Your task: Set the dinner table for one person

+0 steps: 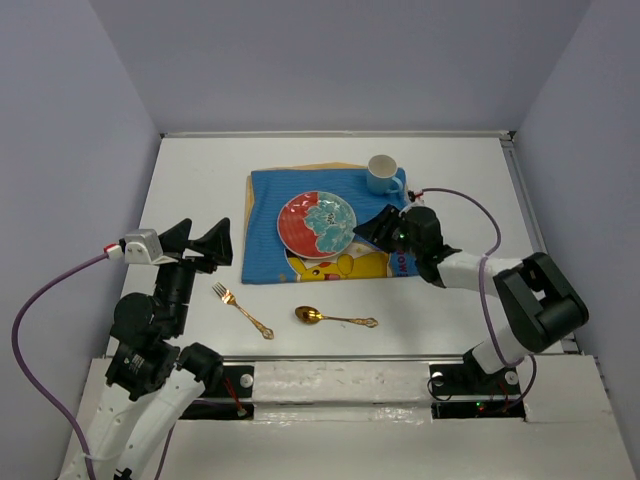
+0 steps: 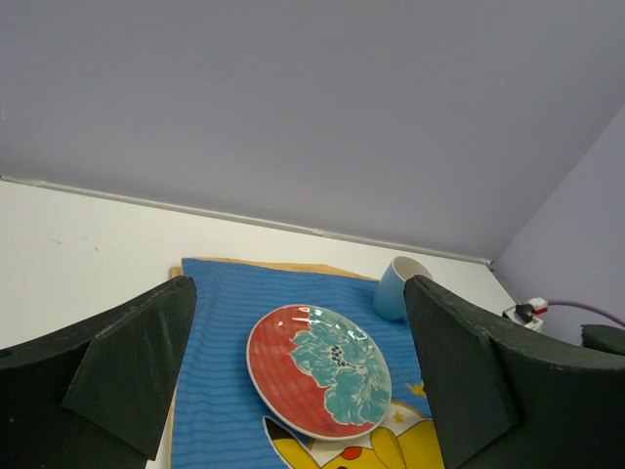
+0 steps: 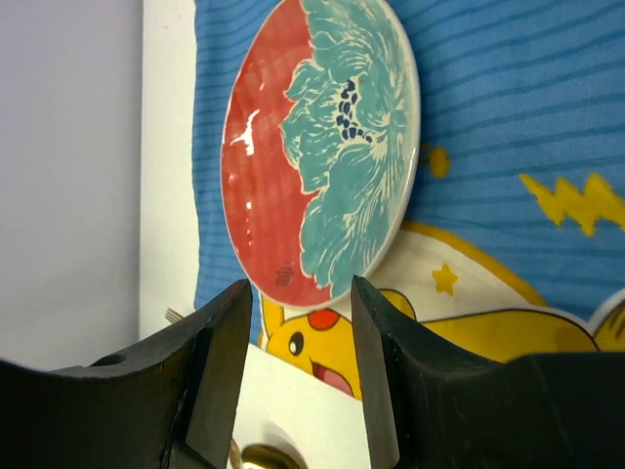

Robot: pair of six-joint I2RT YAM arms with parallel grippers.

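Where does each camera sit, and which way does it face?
Top external: above and behind the arms, looking down on the table; both arms, left claw and right claw show.
Left wrist: on the left arm, facing the placemat and far wall; its fingers frame the view.
Right wrist: low, facing the plate; its fingers show.
Shared: all three see the plate.

Observed: left tool (image 2: 298, 293) with jaws spread wide above the white desk (image 2: 78, 234). Red-and-teal plate (image 2: 318, 369) lies on blue placemat (image 2: 223, 311). Pale blue cup (image 2: 398, 289) stands upright beyond the plate, apart from it.
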